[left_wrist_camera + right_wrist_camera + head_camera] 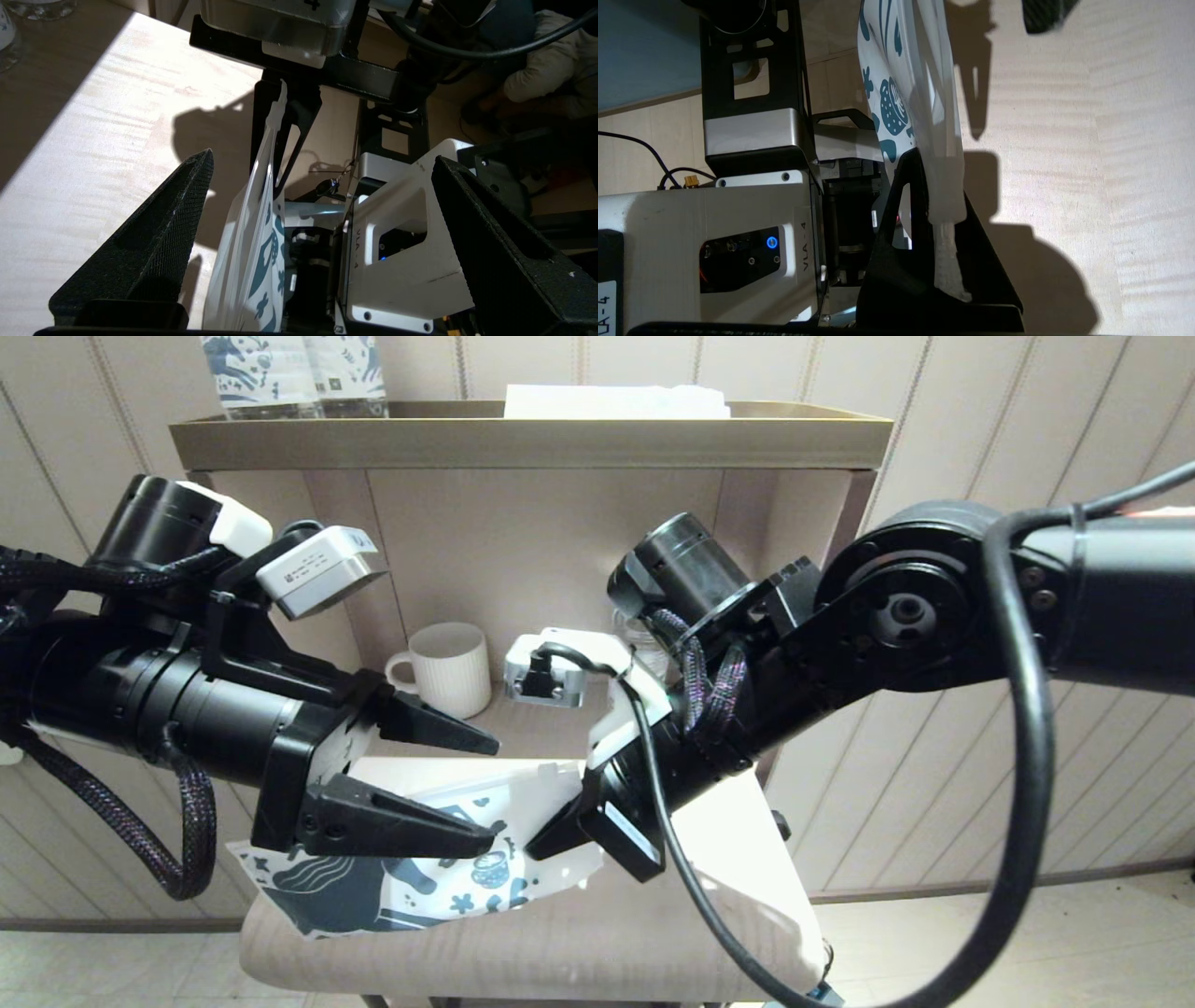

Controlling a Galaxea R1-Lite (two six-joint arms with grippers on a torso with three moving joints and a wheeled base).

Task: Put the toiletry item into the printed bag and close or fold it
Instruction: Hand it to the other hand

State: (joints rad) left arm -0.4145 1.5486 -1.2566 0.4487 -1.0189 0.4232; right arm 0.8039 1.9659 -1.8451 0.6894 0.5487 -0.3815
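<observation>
The printed bag [411, 887], white with dark blue prints, is held above the pale table top [560, 952] by one end. My right gripper [541, 845] is shut on that end [936, 186]. A rough white strip [948, 252] sticks out of the bag's end between the fingers; I cannot tell what it is. The toothbrush does not show plainly. My left gripper [493, 791] stands wide open around the bag's middle. In the left wrist view the bag [252, 261] runs edge-on, closer to one finger [154, 242] and touching neither.
Behind the arms a shelf niche holds a white ribbed mug [453, 667] and a glass jar [644, 639]. Horse-print bottles [289, 373] and a flat white packet [616, 401] sit on the brass-coloured tray [523, 439] above. The table's front edge is close.
</observation>
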